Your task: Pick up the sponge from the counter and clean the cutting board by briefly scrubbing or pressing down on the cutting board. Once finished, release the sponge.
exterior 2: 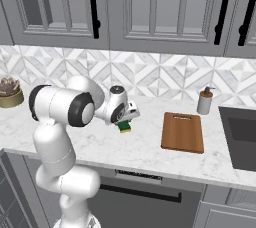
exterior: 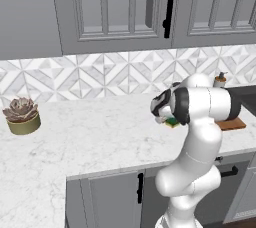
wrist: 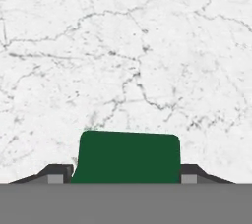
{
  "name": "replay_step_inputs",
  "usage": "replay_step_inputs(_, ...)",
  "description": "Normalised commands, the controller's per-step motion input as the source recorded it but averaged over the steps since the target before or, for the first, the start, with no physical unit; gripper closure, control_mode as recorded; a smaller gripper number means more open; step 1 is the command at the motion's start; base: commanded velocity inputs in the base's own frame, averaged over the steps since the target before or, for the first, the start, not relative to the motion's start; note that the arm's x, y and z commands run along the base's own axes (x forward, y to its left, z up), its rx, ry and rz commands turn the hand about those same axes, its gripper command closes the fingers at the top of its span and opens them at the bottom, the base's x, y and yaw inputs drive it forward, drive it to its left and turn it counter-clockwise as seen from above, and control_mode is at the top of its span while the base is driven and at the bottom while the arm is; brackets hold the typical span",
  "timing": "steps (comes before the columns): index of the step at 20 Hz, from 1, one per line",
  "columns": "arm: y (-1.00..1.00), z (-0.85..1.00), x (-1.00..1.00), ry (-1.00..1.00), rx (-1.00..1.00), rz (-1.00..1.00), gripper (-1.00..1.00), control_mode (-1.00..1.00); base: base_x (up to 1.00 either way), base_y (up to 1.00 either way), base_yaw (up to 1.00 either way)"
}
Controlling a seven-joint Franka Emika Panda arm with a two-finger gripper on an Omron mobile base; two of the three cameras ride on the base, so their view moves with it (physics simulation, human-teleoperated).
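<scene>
In the left base view, the white robot arm bends over the white marble counter [exterior: 100, 127]. The small sponge with a dark green top and yellow body [exterior: 172, 122] peeks out under the hand. A round potted plant [exterior: 22, 116] sits far to the left.

In the right base view, the gripper [exterior 2: 125, 124] holds the sponge [exterior 2: 124, 127] just above the counter [exterior 2: 135, 152]. The flat reddish-brown wooden cutting board [exterior 2: 183, 132] lies apart to the right, near a grey soap bottle [exterior 2: 204, 101].

In the hand view, both fingers [wrist: 59, 173] squeeze the sponge's [wrist: 129, 156] sides.

Veined marble counter [wrist: 147, 46], wooden cutting board [exterior 2: 182, 132]
</scene>
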Motion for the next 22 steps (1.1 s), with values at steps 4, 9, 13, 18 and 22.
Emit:
replay_step_inputs(4,-0.63,0.23,0.09,-0.01,0.00,0.00,1.00,-1.00,0.00,0.00,0.00)
replay_step_inputs(9,-0.69,0.39,0.00,-0.05,0.06,0.00,1.00,-1.00,0.00,0.00,0.00)
replay_step_inputs(13,-0.63,0.26,0.00,-0.02,0.02,0.00,1.00,-1.00,0.00,0.00,0.00)
replay_step_inputs(18,-0.27,0.03,0.28,0.00,0.00,0.00,1.00,-1.00,0.00,0.00,0.00)
replay_step_inputs(22,-0.29,0.09,0.36,0.00,0.00,0.00,1.00,-1.00,0.00,0.00,0.00)
